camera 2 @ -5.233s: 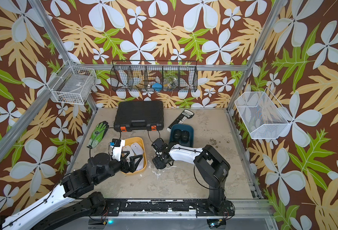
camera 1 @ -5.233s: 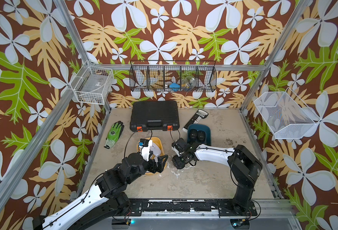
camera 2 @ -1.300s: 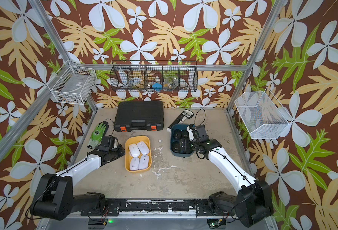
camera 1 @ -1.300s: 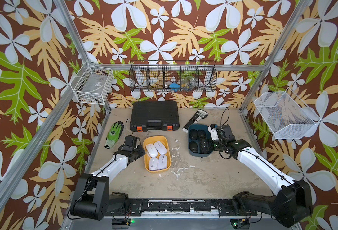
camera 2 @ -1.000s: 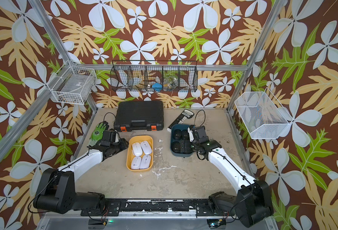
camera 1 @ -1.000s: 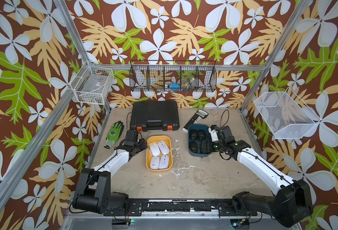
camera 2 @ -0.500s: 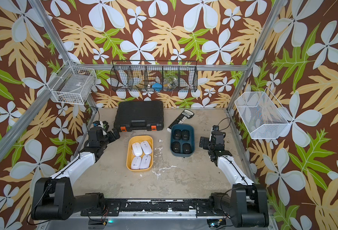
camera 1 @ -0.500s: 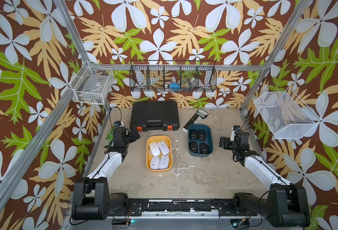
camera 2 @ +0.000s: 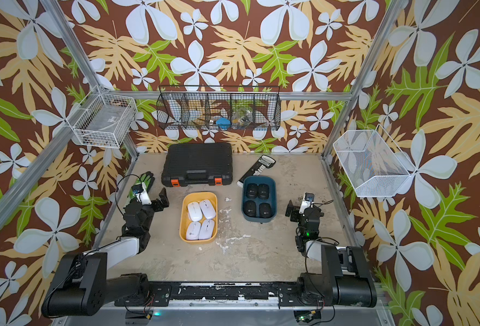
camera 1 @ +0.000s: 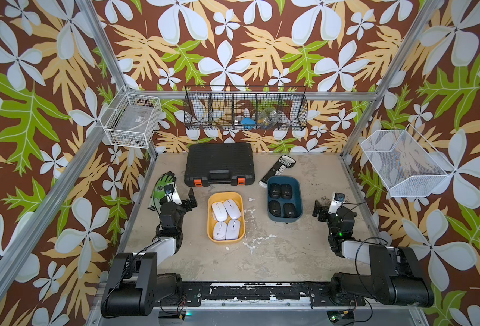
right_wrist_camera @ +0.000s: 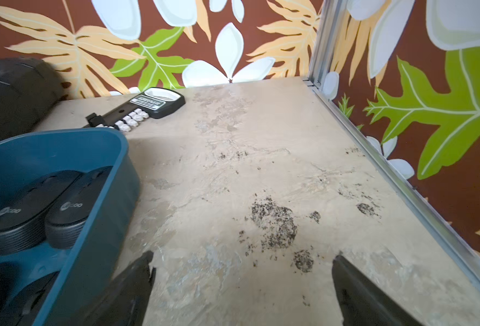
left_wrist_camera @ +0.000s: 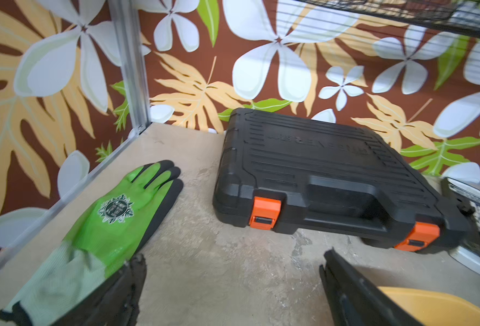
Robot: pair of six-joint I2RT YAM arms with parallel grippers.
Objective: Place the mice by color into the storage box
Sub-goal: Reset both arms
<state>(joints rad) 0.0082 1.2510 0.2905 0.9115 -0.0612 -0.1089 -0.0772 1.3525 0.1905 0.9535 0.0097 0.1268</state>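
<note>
Several white mice (camera 1: pixel 231 209) lie in the yellow storage box (camera 1: pixel 224 194) at mid table. Several black mice (camera 1: pixel 286 192) lie in the blue storage box (camera 1: pixel 284 178) to its right. In both top views my left gripper (camera 1: pixel 178 192) hovers open and empty left of the yellow box, beside a green glove. My right gripper (camera 1: pixel 327 203) stands open and empty right of the blue box. In the left wrist view the left gripper (left_wrist_camera: pixel 233 258) has bare table between its fingers. The right gripper (right_wrist_camera: pixel 243 257) is over bare table, with the blue box (right_wrist_camera: pixel 92 197) and black mice (right_wrist_camera: pixel 72 209) beside it.
A black tool case (camera 1: pixel 219 163) with orange latches lies at the back. A black-and-white remote-like device (camera 1: pixel 278 169) rests behind the blue box. The green glove (camera 1: pixel 162 183) lies by the left wall. Wire baskets (camera 1: pixel 246 111) hang on the walls.
Both arms have drawn back from the boxes toward the table's sides. The left gripper has stayed open; the right has opened wider. The yellow box and its white mice have shifted a little to the right.
</note>
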